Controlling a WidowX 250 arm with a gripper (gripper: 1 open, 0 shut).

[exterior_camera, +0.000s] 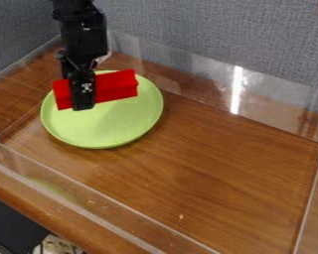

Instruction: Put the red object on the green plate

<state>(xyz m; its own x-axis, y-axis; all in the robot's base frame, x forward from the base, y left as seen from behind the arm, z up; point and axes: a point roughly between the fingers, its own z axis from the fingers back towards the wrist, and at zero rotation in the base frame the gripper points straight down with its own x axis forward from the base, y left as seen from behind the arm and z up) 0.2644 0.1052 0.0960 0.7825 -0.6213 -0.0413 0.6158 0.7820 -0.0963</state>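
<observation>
While the black end effector (pixel 80 91) reaches down from the upper left, its fingers are closed around the bright red, matte, elongated block with squared ends (pixel 98 91), one dark finger crossing the block's front face. The block is seen over the round, shallow, lime-green plate with a low rim (pixel 108 125), across the plate's back and left part as I view it; its left end reaches about to the rim. Whether its underside touches the plate cannot be told from where I stand. The block lies slightly aslant, its right end higher in my view than its left. The front and right portions of the plate's smooth floor are exposed. The plate rests on the brown, wood-toned surface (pixel 215 164), toward its left side, with a wide stretch of the surface to the plate's right. Behind the surface stands a grey, speckled, upright panel (pixel 241 35), and a transparent, glossy strip (pixel 241 89) runs along its foot. Dark cables (pixel 9 238) appear at the lower left corner, beyond the surface's edge.
</observation>
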